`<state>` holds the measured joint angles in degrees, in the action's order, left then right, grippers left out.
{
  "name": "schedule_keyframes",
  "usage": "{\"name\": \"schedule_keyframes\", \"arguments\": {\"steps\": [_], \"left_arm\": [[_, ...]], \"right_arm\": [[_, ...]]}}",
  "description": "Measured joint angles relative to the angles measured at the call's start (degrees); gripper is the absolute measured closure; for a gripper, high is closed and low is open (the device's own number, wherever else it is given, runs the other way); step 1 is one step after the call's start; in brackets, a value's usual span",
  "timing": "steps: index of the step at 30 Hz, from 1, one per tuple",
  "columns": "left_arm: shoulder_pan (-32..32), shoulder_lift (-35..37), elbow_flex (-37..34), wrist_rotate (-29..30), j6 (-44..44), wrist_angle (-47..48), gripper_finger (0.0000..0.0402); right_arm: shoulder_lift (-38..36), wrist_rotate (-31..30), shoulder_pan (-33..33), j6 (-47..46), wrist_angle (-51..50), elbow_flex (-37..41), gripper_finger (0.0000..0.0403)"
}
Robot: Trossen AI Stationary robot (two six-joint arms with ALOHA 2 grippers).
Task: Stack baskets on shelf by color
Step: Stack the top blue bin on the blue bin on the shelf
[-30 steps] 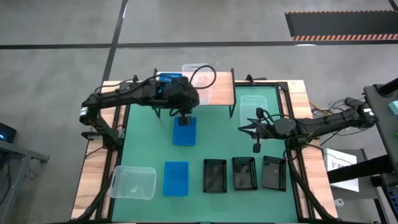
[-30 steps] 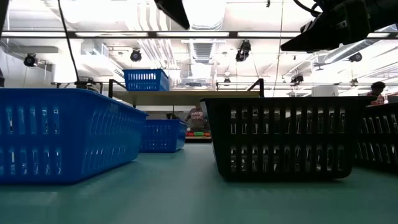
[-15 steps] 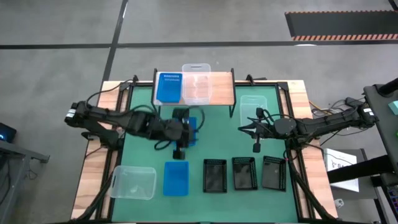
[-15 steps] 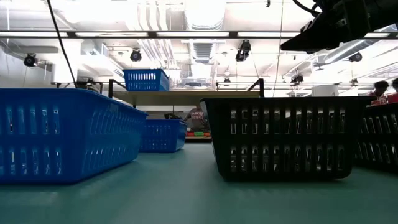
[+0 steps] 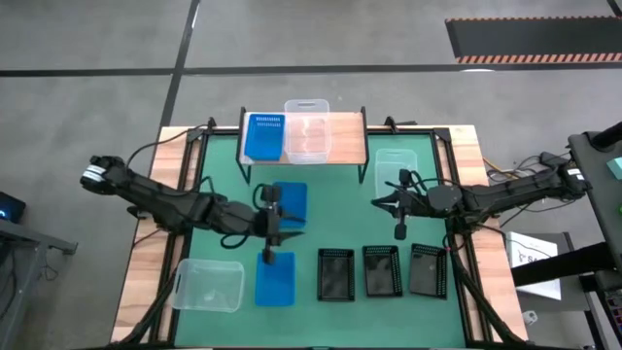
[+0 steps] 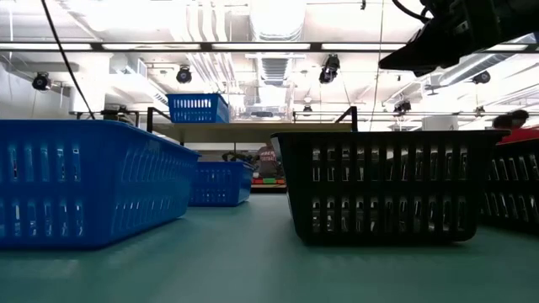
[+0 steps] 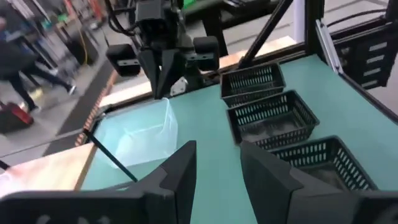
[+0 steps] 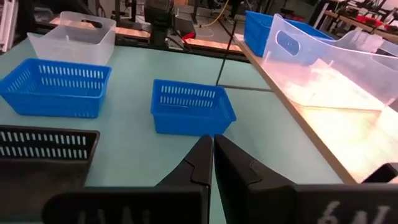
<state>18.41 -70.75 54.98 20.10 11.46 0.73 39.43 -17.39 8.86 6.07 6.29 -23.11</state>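
The shelf (image 5: 345, 144) at the table's far edge carries a blue basket (image 5: 262, 136) and a clear basket (image 5: 307, 132) side by side. Two blue baskets (image 5: 292, 197) (image 5: 275, 280) stand on the green table. So do two clear ones (image 5: 209, 285) (image 5: 394, 167) and three black ones (image 5: 336, 273) (image 5: 381, 269) (image 5: 428, 269). My left gripper (image 7: 217, 168) hovers open between the two blue table baskets (image 5: 290, 231), pointing toward the table's right, and holds nothing. My right gripper (image 8: 211, 155) is shut and empty at the right (image 5: 381, 201), pointing left.
The black baskets form a row along the near edge, with the near blue basket (image 6: 84, 181) to their left. Open green mat lies in the table's middle between the two grippers. Beyond the table is a workshop where people move about.
My left gripper has moved from above the far blue table basket toward the near edge and downward. It has tipped from pointing down to nearly level, facing the table's right, with its fingers still apart. No basket has moved.
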Motion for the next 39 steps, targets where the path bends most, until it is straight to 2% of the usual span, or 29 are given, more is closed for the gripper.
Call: {"name": "schedule_keyframes", "arguments": {"steps": [4, 10, 13, 21, 29, 36, 39], "left_arm": [[0.0, 4.3, -6.8, 0.9, 4.0, -8.1, 0.0292], [0.0, 12.4, -12.5, 9.9, 7.6, -14.0, 0.0292], [0.0, 16.1, -15.0, 14.3, 8.5, -16.0, 0.0292], [0.0, 23.6, -20.0, 21.0, 9.0, -17.7, 0.0292], [0.0, 29.0, -23.5, 20.9, 8.1, -18.2, 0.0292], [0.2, 28.2, -23.5, 20.7, 6.6, -18.1, 0.0292], [0.3, 27.4, -23.5, 20.6, 6.9, -18.3, 0.0292]], "right_arm": [[2.5, 3.8, 0.0, 0.1, 4.8, 0.0, 0.0394], [9.6, 5.9, 0.6, 0.2, 14.6, 0.0, 0.0394], [13.5, 5.9, 1.3, -0.1, 15.2, -1.9, 0.0394], [23.8, 5.9, 1.8, -0.3, 12.2, -11.8, 0.0394], [34.0, 5.9, 1.8, 2.0, 7.9, -22.5, 0.0394], [42.2, 5.8, 1.7, 3.0, 5.4, -30.9, 0.0394], [45.1, 5.4, 1.7, 2.9, 1.0, -35.0, 0.0394]]}}
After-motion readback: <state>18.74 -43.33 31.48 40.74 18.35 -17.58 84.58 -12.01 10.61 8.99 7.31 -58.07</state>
